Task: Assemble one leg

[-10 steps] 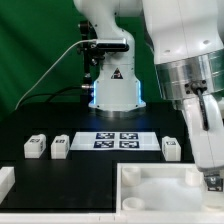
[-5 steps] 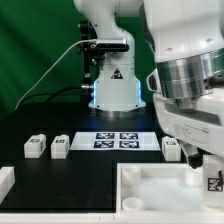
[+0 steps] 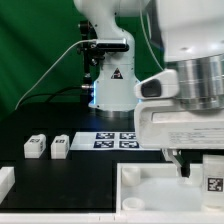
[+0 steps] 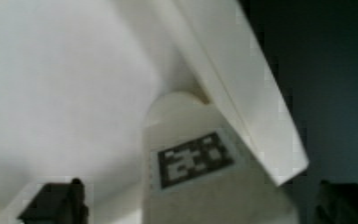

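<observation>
Leg (image 3: 213, 183) let go, standing in the tray-shaped part (image 3: 138, 172).

The leg shows its tag to both cameras and sits at the exterior view's right, by the tray-shaped part's raised rim. Whether it touches the rim cannot be told. The gripper is open around it, though only one dark finger (image 4: 51, 200) is clear in the blurred wrist view. Two more legs (image 3: 37, 147) stand side by side on the black worktop (image 3: 20, 125) at the exterior view's left, and the marker board (image 3: 118, 139) lies between them and the arm (image 3: 190, 85).
</observation>
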Action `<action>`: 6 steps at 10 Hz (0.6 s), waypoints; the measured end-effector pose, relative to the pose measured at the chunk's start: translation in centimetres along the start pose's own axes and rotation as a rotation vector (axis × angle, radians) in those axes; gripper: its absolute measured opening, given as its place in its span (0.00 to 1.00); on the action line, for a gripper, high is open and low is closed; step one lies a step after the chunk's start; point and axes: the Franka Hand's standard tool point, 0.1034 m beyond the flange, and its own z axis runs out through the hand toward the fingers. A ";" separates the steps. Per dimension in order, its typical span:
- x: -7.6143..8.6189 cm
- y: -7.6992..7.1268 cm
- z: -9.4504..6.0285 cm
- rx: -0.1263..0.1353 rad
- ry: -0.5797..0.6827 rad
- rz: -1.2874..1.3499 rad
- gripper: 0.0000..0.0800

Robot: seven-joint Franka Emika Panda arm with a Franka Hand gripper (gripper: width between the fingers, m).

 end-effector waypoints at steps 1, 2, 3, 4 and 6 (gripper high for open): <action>-0.2 -0.5 0.1 -0.010 0.009 -0.107 0.81; -0.1 -0.4 0.1 -0.007 0.008 -0.091 0.81; -0.1 -0.3 0.1 -0.007 0.008 -0.091 0.65; -0.1 -0.4 0.1 -0.007 0.008 -0.089 0.47; -0.1 -0.1 0.2 -0.001 0.005 0.201 0.37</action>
